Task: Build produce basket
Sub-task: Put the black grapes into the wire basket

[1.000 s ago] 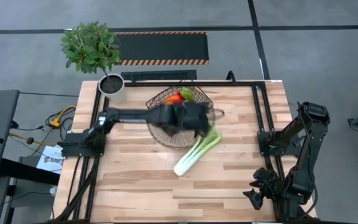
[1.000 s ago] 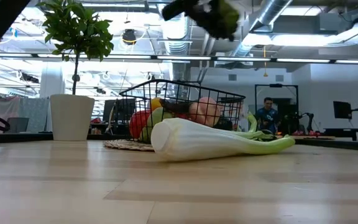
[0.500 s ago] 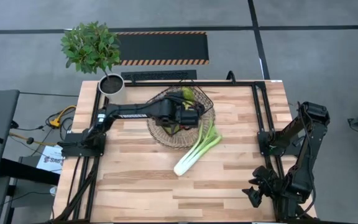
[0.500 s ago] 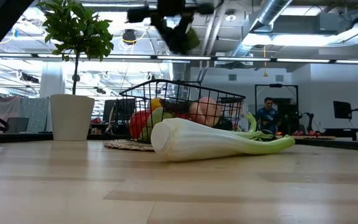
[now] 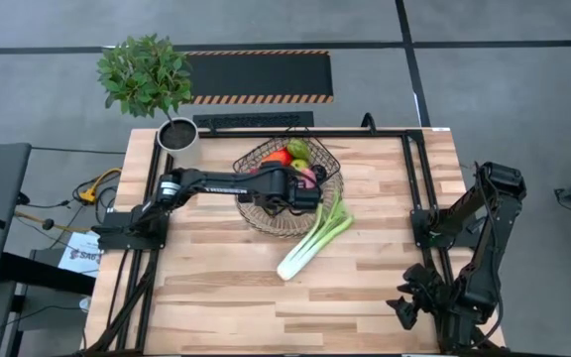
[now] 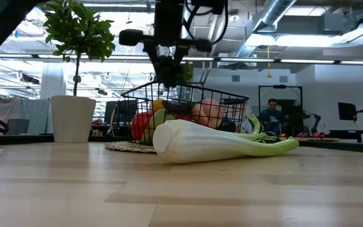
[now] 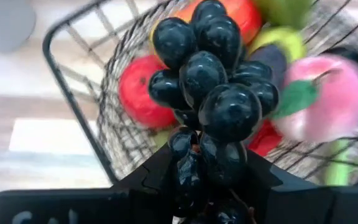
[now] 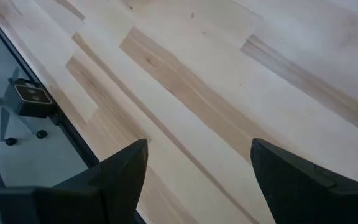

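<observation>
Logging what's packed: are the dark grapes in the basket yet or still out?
Out. The left gripper holds the grapes above the basket, over the produce already inside; nothing shows them resting in it.

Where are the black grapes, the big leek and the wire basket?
grapes (image 7: 213,93): left wrist view, middle of the dark bunch.
leek (image 6: 197,142): low view, thick white stalk.
basket (image 6: 137,96): low view, top rim wire on its near side.

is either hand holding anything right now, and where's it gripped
The left hand holds the dark grapes by the end of the bunch nearest it, above the basket. The right hand is open and holds nothing.
</observation>
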Action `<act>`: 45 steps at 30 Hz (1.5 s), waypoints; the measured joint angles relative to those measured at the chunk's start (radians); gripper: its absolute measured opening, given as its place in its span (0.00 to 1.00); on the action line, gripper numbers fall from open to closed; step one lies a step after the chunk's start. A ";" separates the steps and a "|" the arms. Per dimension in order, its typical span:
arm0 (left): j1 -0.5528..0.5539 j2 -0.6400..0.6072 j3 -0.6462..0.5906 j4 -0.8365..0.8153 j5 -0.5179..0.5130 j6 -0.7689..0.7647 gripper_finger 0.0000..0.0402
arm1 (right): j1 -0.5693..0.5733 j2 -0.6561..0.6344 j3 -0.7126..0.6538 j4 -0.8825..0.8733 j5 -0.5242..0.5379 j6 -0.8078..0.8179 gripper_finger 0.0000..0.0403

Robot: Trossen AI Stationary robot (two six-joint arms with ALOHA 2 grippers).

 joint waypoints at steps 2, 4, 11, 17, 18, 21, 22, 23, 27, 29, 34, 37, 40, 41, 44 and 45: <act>0.003 0.002 -0.019 0.002 0.025 -0.025 0.25 | 0.000 0.000 0.000 0.000 0.000 0.000 0.76; 0.007 0.002 -0.029 -0.001 0.033 -0.031 0.25 | 0.000 0.000 0.000 0.000 0.000 0.000 0.76; 0.042 0.002 -0.030 0.001 0.043 -0.004 0.28 | 0.000 0.000 0.000 -0.020 0.000 0.015 0.76; 0.083 0.011 -0.030 0.001 0.148 0.057 0.38 | 0.000 0.000 0.000 -0.023 0.001 0.018 0.76; 0.087 0.013 -0.031 0.002 0.165 0.071 0.40 | 0.000 0.000 0.000 -0.023 0.002 0.018 0.76; 0.093 0.013 -0.042 0.001 0.167 0.094 0.46 | 0.000 0.000 0.000 -0.023 0.005 0.018 0.76; 0.096 0.013 -0.046 0.000 0.164 0.088 0.48 | 0.000 0.000 0.000 -0.023 0.005 0.018 0.76; 0.100 0.014 -0.047 0.000 0.165 0.082 0.50 | 0.000 0.000 0.000 -0.022 0.006 0.018 0.76; 0.120 0.013 -0.047 0.001 0.188 0.113 0.58 | 0.003 0.000 0.000 -0.022 0.006 0.022 0.76; 0.127 0.013 -0.047 0.001 0.190 0.171 0.61 | 0.004 0.000 0.000 -0.022 0.006 0.022 0.76; 0.134 0.009 -0.047 0.001 0.225 0.197 0.66 | 0.004 0.000 0.000 -0.023 0.006 0.023 0.76; 0.134 0.007 -0.047 0.001 0.226 0.229 0.69 | 0.004 0.000 0.000 -0.026 0.007 0.023 0.76; 0.134 0.006 -0.047 0.001 0.226 0.258 0.70 | 0.004 0.000 0.000 -0.026 0.007 0.019 0.76; 0.137 0.003 -0.047 0.001 0.227 0.258 0.70 | 0.004 0.000 0.000 -0.027 0.007 0.019 0.76; 0.147 -0.010 -0.047 0.001 0.215 0.259 0.70 | 0.004 0.000 0.000 -0.029 0.007 0.018 0.76; 0.152 -0.015 -0.047 0.001 0.210 0.264 0.70 | 0.004 0.000 0.000 -0.029 0.007 0.018 0.76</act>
